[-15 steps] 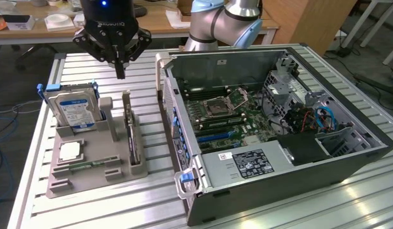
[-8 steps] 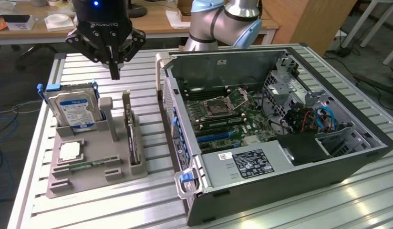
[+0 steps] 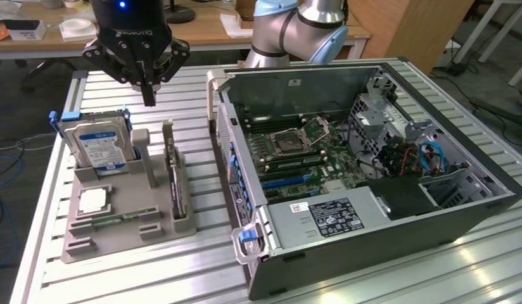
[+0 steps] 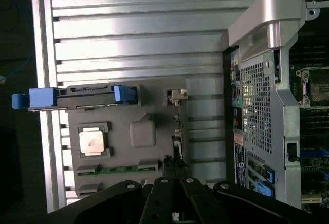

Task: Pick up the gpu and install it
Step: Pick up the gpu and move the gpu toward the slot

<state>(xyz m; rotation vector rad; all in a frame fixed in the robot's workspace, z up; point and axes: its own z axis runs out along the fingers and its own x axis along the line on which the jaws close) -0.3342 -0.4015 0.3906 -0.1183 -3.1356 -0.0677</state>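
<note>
Gripper (image 3: pixel 149 100), fingers pressed together & carrying nothing, is hovering high over the gpu side of the grey holder (image 3: pixel 126 237). Gpu (image 3: pixel 170 171) is standing on edge in a slot along the holder's edge nearest the PC case (image 3: pixel 371 158), prob. so its top edge is sitting exposed for a pinch from above.
</note>
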